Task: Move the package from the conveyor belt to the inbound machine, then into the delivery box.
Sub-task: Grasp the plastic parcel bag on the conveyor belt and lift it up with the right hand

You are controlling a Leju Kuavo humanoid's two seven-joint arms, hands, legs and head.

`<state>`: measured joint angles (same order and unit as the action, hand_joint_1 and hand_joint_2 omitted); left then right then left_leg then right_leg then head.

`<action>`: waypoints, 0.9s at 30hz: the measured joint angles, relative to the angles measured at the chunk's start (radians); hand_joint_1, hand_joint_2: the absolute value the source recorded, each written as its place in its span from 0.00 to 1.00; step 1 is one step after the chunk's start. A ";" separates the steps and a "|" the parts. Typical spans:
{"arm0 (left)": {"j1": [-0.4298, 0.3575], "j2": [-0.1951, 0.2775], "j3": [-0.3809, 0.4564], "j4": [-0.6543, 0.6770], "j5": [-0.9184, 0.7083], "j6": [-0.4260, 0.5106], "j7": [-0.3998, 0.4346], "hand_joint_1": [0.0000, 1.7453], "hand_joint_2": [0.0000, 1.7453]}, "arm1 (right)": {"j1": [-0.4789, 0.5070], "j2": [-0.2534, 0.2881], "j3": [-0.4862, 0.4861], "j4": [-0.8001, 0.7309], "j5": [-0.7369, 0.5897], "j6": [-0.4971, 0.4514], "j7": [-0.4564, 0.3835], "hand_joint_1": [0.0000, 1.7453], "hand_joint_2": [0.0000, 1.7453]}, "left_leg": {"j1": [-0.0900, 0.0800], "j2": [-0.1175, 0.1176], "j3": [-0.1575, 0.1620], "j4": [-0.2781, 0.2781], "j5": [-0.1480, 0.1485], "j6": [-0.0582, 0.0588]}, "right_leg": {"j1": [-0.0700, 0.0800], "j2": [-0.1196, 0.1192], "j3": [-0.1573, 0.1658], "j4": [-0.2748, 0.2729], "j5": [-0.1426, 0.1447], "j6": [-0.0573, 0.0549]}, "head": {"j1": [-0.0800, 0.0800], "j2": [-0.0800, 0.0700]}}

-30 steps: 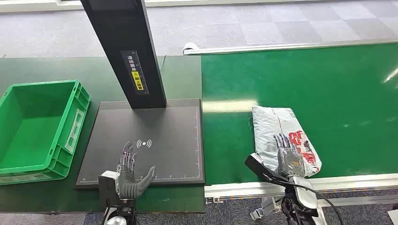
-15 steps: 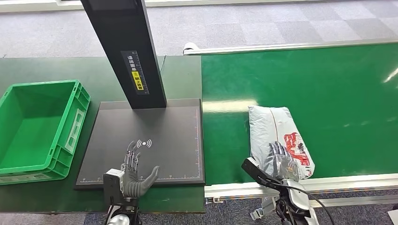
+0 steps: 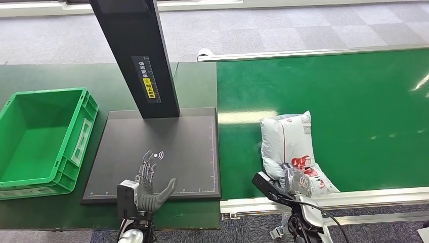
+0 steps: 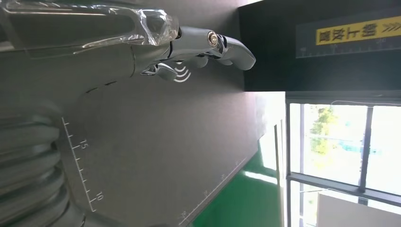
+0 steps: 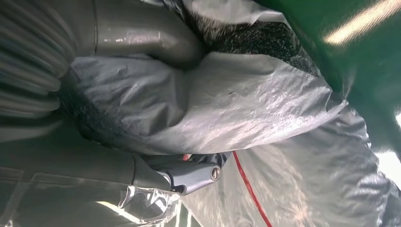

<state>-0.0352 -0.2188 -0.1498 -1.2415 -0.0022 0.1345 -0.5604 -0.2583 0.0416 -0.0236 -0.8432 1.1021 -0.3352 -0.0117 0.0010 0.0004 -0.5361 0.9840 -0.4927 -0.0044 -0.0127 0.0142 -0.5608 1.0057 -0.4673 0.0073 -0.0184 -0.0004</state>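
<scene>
Grey plastic package (image 3: 289,147) bunches on the belt (image 3: 354,101), gripped by right-hand fingers (image 3: 298,178).

Black upright column (image 3: 135,55): you can see a dark label (image 3: 147,79) with pale characters and a yellow strip under them; too small for you to read from the head view.
Same yellow strip (image 4: 358,30), left wrist view: dark characters and chevrons, turned upside down; you cannot make them out.
Flat black scanner plate (image 3: 187,147): a white wireless-wave sign (image 3: 158,155) sits mid-plate.
Plate edge ruler (image 4: 81,163): white tick marks; you can read "15" and "10".
Grey plastic mailer package (image 3: 288,147): red printing (image 3: 303,165) and a small white label (image 3: 306,128), neither legible to you.
</scene>
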 joint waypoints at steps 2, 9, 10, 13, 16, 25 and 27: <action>0.010 0.000 0.000 -0.031 -0.006 0.002 -0.001 0.00 1.00 | 0.017 0.006 0.003 -0.042 0.019 -0.029 0.010 1.00 1.00 | 0.000 -0.001 -0.001 0.000 0.000 0.000 | 0.000 -0.001 0.000 0.000 0.000 0.000 | 0.000 0.000; 0.057 0.002 -0.013 -0.191 -0.028 0.005 -0.001 0.00 1.00 | 0.100 0.006 0.048 -0.302 -0.027 -0.091 0.010 1.00 1.00 | 0.000 -0.001 -0.007 0.000 0.000 0.000 | 0.000 -0.001 -0.006 0.000 0.000 0.000 | 0.000 0.000; 0.060 0.003 -0.015 -0.205 -0.028 0.005 0.000 0.00 1.00 | 0.107 0.005 0.052 -0.325 -0.029 -0.091 0.010 1.00 1.00 | 0.000 -0.001 -0.007 0.000 0.000 0.000 | 0.000 -0.001 -0.006 0.000 0.000 0.000 | 0.000 0.000; 0.068 0.004 -0.021 -0.233 -0.029 0.007 -0.002 0.00 1.00 | 0.122 0.004 0.061 -0.373 -0.039 -0.096 0.004 1.00 1.00 | 0.000 -0.001 -0.008 0.000 0.000 0.000 | 0.000 -0.001 -0.007 0.000 0.000 0.000 | 0.000 0.000; 0.076 0.008 -0.025 -0.259 -0.042 0.014 -0.019 0.00 1.00 | 0.143 -0.001 0.073 -0.423 -0.090 -0.135 -0.039 1.00 1.00 | 0.000 -0.001 -0.009 0.000 0.000 0.000 | 0.000 -0.001 -0.008 0.000 0.000 0.000 | 0.000 0.000; 0.084 0.029 -0.024 -0.383 -0.111 0.036 -0.053 0.00 1.00 | 0.199 -0.026 0.110 -0.661 -0.151 -0.172 -0.100 1.00 1.00 | 0.000 -0.001 -0.011 0.000 0.000 0.000 | 0.000 -0.001 -0.010 0.000 0.000 0.000 | 0.000 0.000; 0.077 0.035 -0.020 -0.398 -0.128 0.045 -0.060 0.00 1.00 | 0.190 -0.032 0.122 -0.686 -0.195 -0.136 -0.118 1.00 1.00 | 0.000 -0.001 -0.011 0.000 0.000 0.000 | 0.000 -0.001 -0.010 0.000 0.000 0.000 | 0.000 0.000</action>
<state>0.0418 -0.1842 -0.1697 -1.6392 -0.1307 0.1793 -0.6208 -0.0685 0.0097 0.0981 -1.5293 0.9075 -0.4709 -0.1301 0.0010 -0.0009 -0.5475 0.9840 -0.4923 -0.0043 -0.0127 0.0130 -0.5708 1.0060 -0.4670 0.0074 -0.0184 -0.0004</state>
